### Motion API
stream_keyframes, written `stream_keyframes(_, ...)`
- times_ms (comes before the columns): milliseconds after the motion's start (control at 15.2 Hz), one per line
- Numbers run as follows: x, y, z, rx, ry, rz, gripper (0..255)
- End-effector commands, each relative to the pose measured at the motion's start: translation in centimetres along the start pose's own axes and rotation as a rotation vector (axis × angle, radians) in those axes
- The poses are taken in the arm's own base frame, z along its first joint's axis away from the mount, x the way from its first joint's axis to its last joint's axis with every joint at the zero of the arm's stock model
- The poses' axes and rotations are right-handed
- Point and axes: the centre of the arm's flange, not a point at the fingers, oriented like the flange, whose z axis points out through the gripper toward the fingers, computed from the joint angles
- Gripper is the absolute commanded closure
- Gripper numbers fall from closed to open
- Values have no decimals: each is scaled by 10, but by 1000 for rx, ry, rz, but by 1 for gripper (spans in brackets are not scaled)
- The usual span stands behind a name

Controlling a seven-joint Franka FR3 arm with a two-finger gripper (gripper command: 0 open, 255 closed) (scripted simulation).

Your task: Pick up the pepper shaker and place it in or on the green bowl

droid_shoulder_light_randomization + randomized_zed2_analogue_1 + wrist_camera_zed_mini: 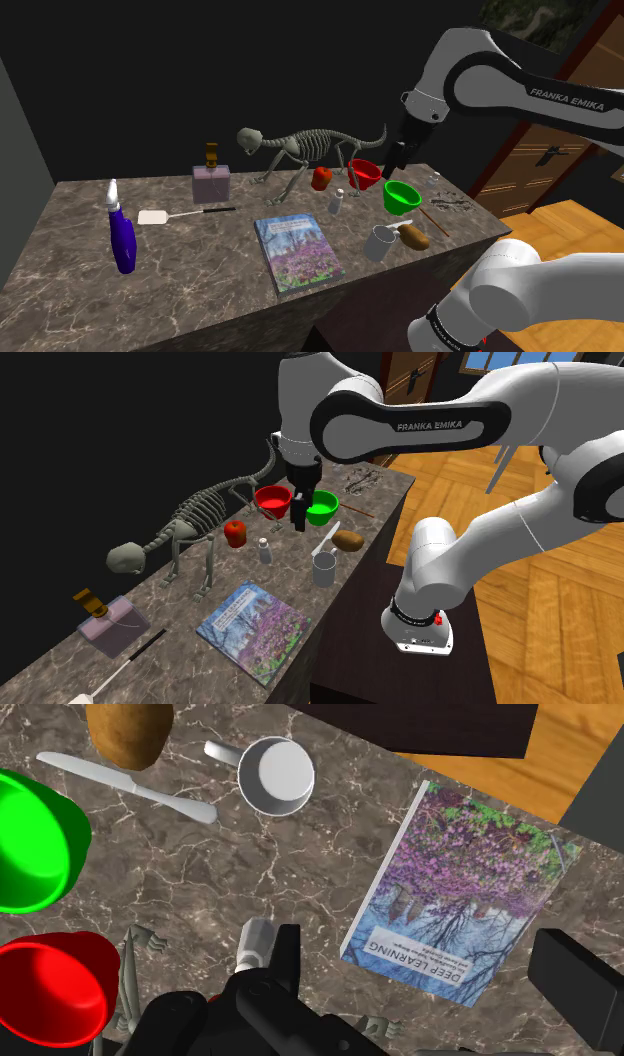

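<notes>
wrist view: your green bowl (35, 839), red bowl (50, 989) and brown lump (128, 729) are cut by frame edges | pepper shaker (254, 942) is partly hidden behind the gripper (424, 942) | shoulder view: small clutter (447, 200) past the bowls is too small for you to tell

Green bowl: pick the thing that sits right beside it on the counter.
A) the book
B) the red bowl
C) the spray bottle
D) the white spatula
B: the red bowl sits right next to the green bowl, while the other three lie well away from it.
</notes>
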Motion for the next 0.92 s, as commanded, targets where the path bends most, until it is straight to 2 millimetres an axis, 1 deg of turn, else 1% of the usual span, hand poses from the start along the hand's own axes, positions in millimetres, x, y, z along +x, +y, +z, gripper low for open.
stream_keyframes(0, 0, 0, 0, 0, 0, 0, 0)
stream_keyframes(858, 91, 59, 129, -50, 6, -121, 0)
